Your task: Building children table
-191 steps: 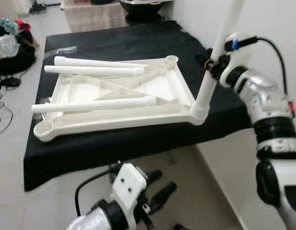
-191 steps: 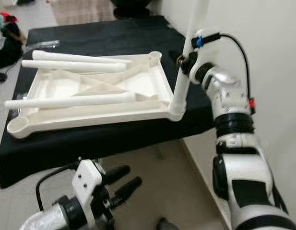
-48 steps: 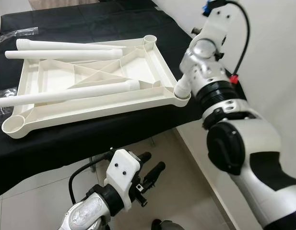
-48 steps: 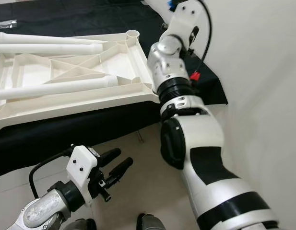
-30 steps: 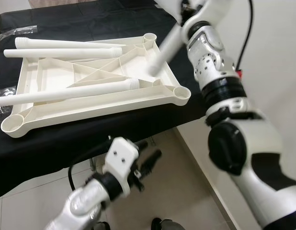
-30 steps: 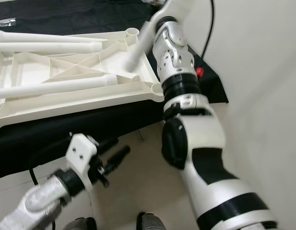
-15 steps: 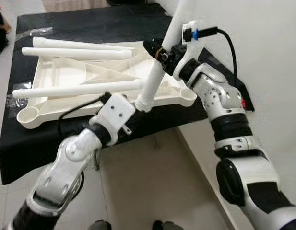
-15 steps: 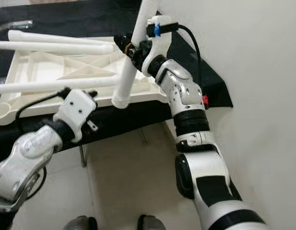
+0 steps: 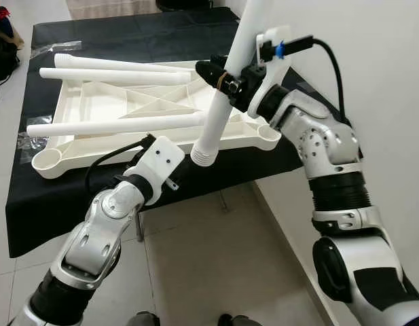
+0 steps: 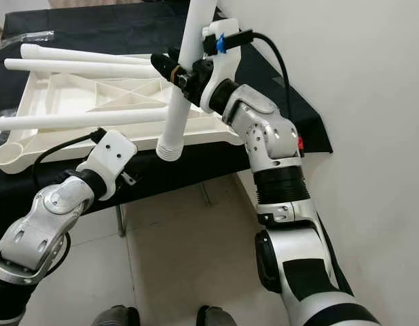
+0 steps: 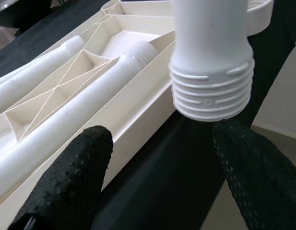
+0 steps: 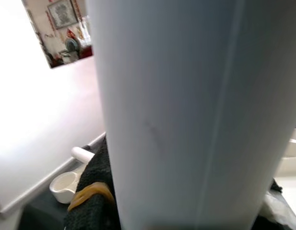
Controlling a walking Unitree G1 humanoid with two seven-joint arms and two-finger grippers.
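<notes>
A low stand draped in black cloth (image 9: 128, 34) carries the upturned white plastic tabletop (image 9: 94, 109), its ribbed underside facing up and round leg sockets at its corners. Three loose white legs lie across it: two side by side along the far edge (image 9: 114, 68), and one (image 9: 121, 123) lying lengthways nearer the robot, its threaded tip pointing toward the right-hand side. A fourth leg (image 9: 226, 88) is held in the air, steeply tilted, its ribbed threaded end lowest and hanging just past the tabletop's near edge, close to the near right corner socket (image 9: 269, 134) but clear of it. The right gripper (image 9: 226, 80) is clamped around the middle of this leg, its black fingers (image 9: 212, 71) pressed to the shaft with a tan band at the knuckle. The left gripper (image 11: 157, 167) is raised below and in front of the leg's threaded end; its two textured black fingers (image 11: 76, 172) are spread wide with the ribbed tip between and beyond them, seemingly not touching, though that is hard to judge from this angle. At the cloth's far left corner lies a clear plastic bag (image 9: 63, 47).
</notes>
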